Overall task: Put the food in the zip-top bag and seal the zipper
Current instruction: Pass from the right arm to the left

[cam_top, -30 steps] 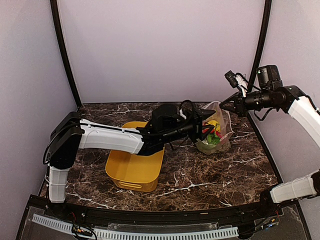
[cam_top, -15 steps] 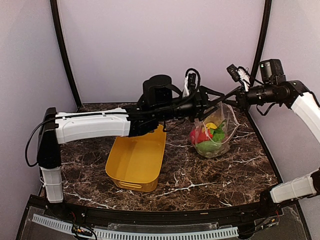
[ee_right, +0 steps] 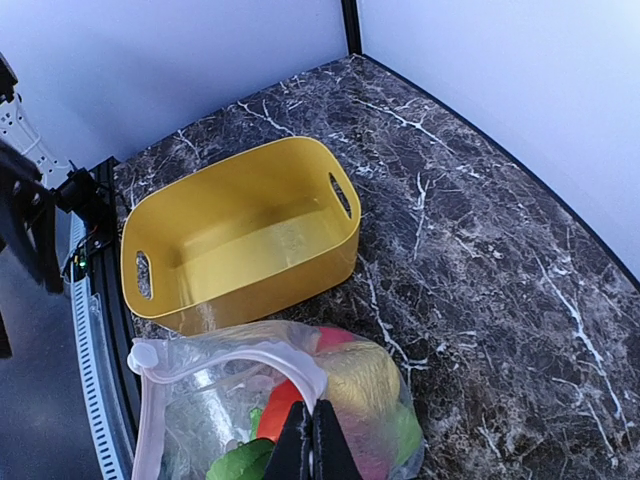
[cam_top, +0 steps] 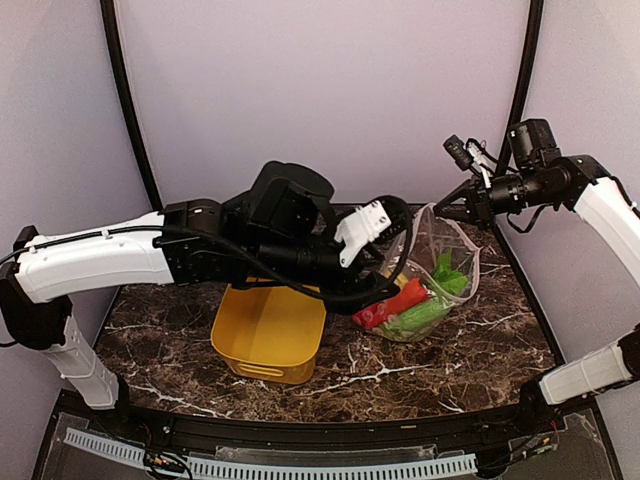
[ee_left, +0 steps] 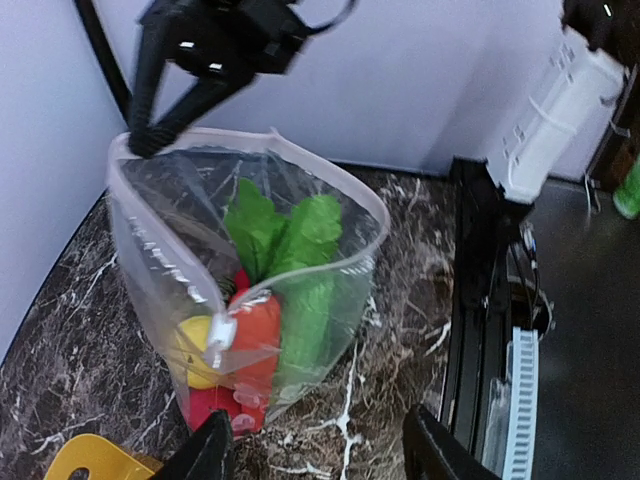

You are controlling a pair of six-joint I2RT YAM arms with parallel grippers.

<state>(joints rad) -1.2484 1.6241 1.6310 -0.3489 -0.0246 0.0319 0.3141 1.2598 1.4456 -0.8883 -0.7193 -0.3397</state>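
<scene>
The clear zip-top bag [ee_left: 160,230] stands upright, mouth gaping (zipper [ee_left: 352,183] apparently unsealed), colourful food [ee_left: 258,330] inside.

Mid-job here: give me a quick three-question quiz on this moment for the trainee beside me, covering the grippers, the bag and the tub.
1. Fill in: the left gripper has its jaws ____.
2. Pick one: the rim of the zip-top bag is pinched by
A. the left gripper
B. the right gripper
C. nothing; it stands by itself
3. True or false: something lies in the yellow tub.

Key
1. open, with nothing between them
2. B
3. false; only its bare floor shows
</scene>
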